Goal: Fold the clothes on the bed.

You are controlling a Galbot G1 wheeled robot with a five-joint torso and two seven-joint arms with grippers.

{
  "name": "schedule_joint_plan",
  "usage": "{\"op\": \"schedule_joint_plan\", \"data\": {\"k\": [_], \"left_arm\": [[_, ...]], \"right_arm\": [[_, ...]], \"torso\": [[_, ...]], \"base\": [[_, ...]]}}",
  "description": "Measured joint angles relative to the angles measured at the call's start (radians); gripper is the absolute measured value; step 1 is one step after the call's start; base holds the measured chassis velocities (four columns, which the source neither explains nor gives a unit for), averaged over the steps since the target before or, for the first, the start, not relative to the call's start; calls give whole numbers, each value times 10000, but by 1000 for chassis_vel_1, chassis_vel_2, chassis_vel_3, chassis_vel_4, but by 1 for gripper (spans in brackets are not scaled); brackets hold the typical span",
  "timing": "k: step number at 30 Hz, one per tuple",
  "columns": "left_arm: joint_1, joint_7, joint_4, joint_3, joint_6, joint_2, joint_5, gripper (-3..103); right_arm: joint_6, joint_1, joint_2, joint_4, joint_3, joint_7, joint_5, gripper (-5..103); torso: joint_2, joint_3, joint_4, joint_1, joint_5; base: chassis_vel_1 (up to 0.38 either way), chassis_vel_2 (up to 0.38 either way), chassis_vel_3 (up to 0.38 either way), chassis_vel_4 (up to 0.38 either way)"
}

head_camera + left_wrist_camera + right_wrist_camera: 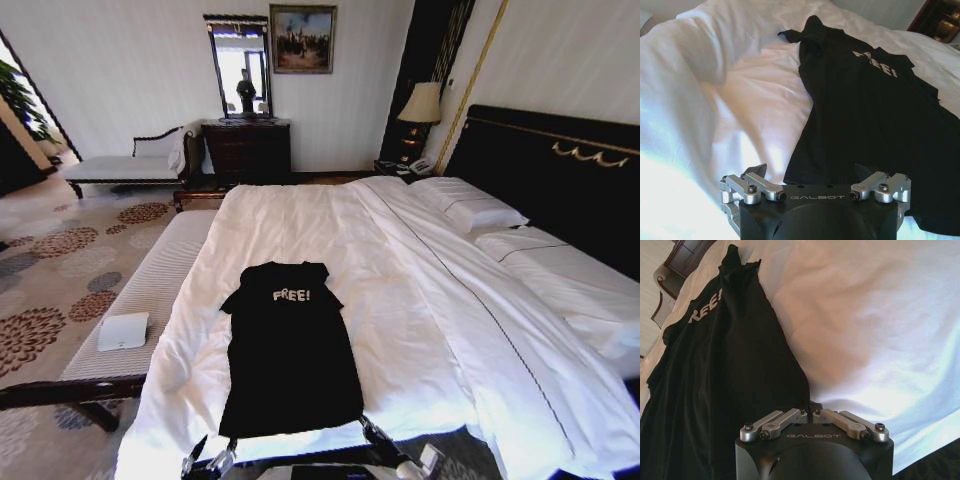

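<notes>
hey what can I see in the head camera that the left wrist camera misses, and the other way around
Head view alone: the whole bed with pillows, the striped bench carrying a small white box, and the right gripper at the T-shirt's near right corner. Left wrist view alone: the left gripper close up, fingers spread at the hem. Both: the black T-shirt lying flat on the white bedding.

1. T-shirt (290,365): black, white "FREE!" lettering on chest.
2. Bed (440,330): white sheets, duvet and pillows; dark headboard with gold trim.
3. Bench (150,290): pale, fine stripes, dark frame.
4. Small box (123,331): white.
5. Carpet (50,270): beige, brown and grey floral medallions.
6. Left gripper (812,172): black body, silver links.
</notes>
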Motion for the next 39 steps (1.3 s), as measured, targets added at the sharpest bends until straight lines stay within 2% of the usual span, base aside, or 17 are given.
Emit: {"op": "schedule_joint_plan", "data": {"k": [10, 11, 13, 17, 19, 22, 25, 26, 27, 28, 30, 31, 35, 37, 39], "left_arm": [[-614, -211, 267, 251, 474, -525, -330, 101], [-653, -243, 288, 267, 522, -568, -347, 98], [-679, -273, 306, 274, 569, -587, -383, 98], [-833, -358, 456, 260, 798, -591, -607, 81], [-876, -360, 476, 248, 867, -590, -641, 81], [-1038, -383, 526, 230, 1065, -576, -694, 66], [-1079, -388, 541, 225, 1114, -566, -700, 61], [-1102, -395, 566, 221, 1144, -558, -730, 56], [-1111, -408, 583, 220, 1145, -557, -748, 50], [-1111, -408, 583, 220, 1145, -557, -748, 50], [-1116, -442, 620, 219, 1138, -557, -807, 40], [-1116, -442, 620, 219, 1138, -557, -807, 40], [-1081, -463, 676, 166, 933, -564, -749, 18], [-1053, -463, 676, 154, 890, -563, -738, 18], [-1001, -464, 672, 144, 814, -555, -716, 7]], "right_arm": [[76, -20, 184, -28, -8, 32, -128, 0], [77, -17, 188, -29, -7, 42, -128, 0], [78, -15, 190, -29, -7, 47, -129, 0], [104, 4, 191, -34, -33, 55, -227, 0], [110, 7, 190, -34, -36, 55, -237, 0], [131, 22, 188, -33, -38, 55, -245, 0], [135, 22, 185, -26, -38, 55, -252, 0], [151, 18, 177, -20, -38, 54, -294, 0], [160, 12, 171, -19, -40, 52, -322, 0], [160, 12, 171, -19, -40, 52, -322, 0], [175, 0, 166, -14, -47, 44, -376, 0], [175, 0, 166, -14, -47, 44, -376, 0], [185, -12, 197, 10, -79, 33, -475, 0], [187, -23, 204, 15, -88, 27, -498, 0], [196, -35, 215, 15, -99, 12, -556, 0]], "torso": [[0, 0, 0, 0, 0], [0, 0, 0, 0, 0], [0, 0, 0, 0, 0], [0, 0, 0, 0, 0], [0, 0, 0, 0, 0], [0, 0, 0, 0, 0], [0, 0, -1, 1, 0], [0, 0, 0, 0, 0], [0, 0, 0, 0, 0], [0, 0, 0, 0, 0], [1, 0, -1, 0, 0], [1, 0, -1, 0, 0], [0, 0, 0, 0, 0], [0, 0, 0, 0, -1], [1, 0, 0, 0, -1]], "base": [[0, 0, 0, 0], [0, 0, 0, 0], [0, 0, 0, 0], [0, 0, 0, 0], [0, 0, 0, 0], [0, 0, 0, 0], [0, 0, 0, 0], [0, 0, 0, 0], [0, 0, 0, 0], [0, 0, 0, 0], [0, 0, 0, 0], [0, 0, 0, 0], [0, 0, 0, 0], [0, 0, 0, 0], [0, 0, 0, 0]]}}
